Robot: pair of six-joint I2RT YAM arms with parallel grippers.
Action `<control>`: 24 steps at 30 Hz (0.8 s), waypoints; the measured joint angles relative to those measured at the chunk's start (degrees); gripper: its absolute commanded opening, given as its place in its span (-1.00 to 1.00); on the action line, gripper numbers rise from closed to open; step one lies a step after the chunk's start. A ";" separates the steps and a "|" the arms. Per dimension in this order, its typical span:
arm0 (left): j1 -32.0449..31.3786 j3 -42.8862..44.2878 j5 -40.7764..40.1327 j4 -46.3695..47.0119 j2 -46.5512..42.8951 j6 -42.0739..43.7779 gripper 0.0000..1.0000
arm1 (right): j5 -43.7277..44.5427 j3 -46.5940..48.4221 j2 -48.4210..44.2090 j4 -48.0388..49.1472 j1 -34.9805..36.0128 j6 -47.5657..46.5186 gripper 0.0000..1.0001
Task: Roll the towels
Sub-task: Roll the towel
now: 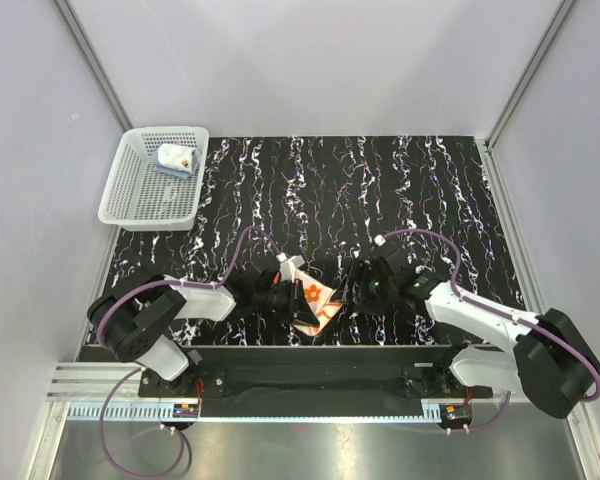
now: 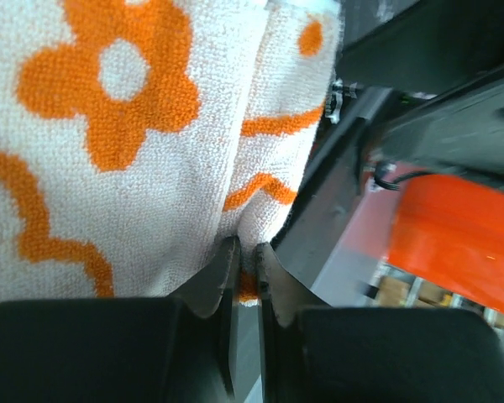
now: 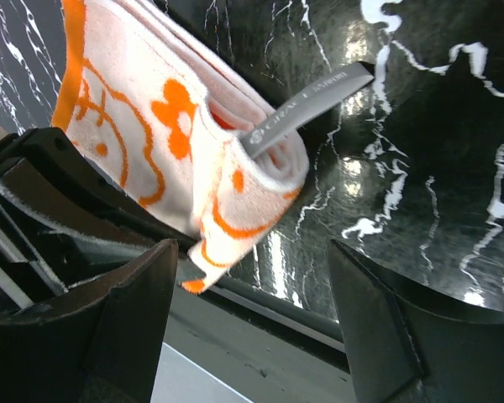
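Near the front edge of the table [image 1: 400, 180], about midway along it, the left gripper [image 2: 245, 253] is pinched together on the hem of the orange towel [image 2: 134, 168], its two jaws almost meeting with only a thin lip of cloth between them. From that pinch the towel rises in two thick folds, its flower print facing the wrist camera.

Just to the right, the right gripper [image 3: 250, 252] stands with its jaws wide apart and nothing between them. The towel's loose corner hangs close to one jaw without being caught, and a grey label [image 3: 307, 105] juts from the towel's fold over the dark surface.

As for progress, the task looks roughly half done. The blue towel [image 1: 172, 158] lies as a small bundle inside the white basket [image 1: 130, 200] at the far left corner of the table (whether it is neatly rolled is too small to tell). The orange one is doubled over in loose layers rather than wound into a tight roll, so rolling it, and presumably placing it with the other, appears to be what remains.
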 measured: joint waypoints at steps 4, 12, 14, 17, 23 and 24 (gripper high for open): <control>1.09 -1.99 3.08 5.46 1.16 -3.23 -1.00 | 0.00 0.00 3.65 3.37 1.51 1.51 0.57; 2.21 -2.84 5.07 9.05 1.22 -5.09 -1.00 | 0.00 0.04 9.57 7.06 2.14 2.58 0.06; 2.21 -3.04 5.11 9.46 1.20 -5.14 -1.00 | -0.04 0.33 11.08 7.52 2.40 2.84 -0.19; 2.27 -3.04 5.11 9.55 1.22 -5.11 -1.00 | -0.09 1.01 12.35 7.85 2.86 3.13 -0.40; 2.32 -2.93 3.89 6.82 1.01 -3.30 -0.27 | -0.07 3.26 12.68 6.27 3.13 3.02 -0.62; 2.32 -2.82 3.26 5.38 0.61 -2.27 -0.17 | -0.04 4.02 12.83 5.29 3.21 2.93 -0.65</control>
